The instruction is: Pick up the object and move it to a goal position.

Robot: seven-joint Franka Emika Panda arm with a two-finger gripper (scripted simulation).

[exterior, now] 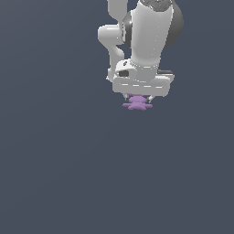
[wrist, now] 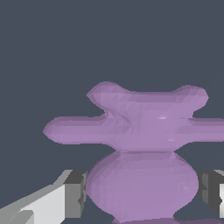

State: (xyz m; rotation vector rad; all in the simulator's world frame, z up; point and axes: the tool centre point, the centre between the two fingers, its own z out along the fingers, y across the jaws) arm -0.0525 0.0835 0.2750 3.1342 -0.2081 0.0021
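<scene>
The object [exterior: 137, 105] is a small light-purple lobed piece hanging just under the white gripper [exterior: 137, 98] in the upper middle of the exterior view. In the wrist view the object [wrist: 140, 127] fills the frame: flat lobes spread sideways and a rounded bulb sits between the fingers. The gripper [wrist: 142, 194] stands with one dark pad on each side of that bulb, both pads touching it. Neither finger [wrist: 74, 194] shows in full: each is cut by the frame edge. Whether the object rests on the floor or hangs above it cannot be told.
A plain dark grey-blue floor [exterior: 68, 173] fills both views. The white arm [exterior: 146, 36] rises above the gripper toward the top of the exterior view. No goal marker shows.
</scene>
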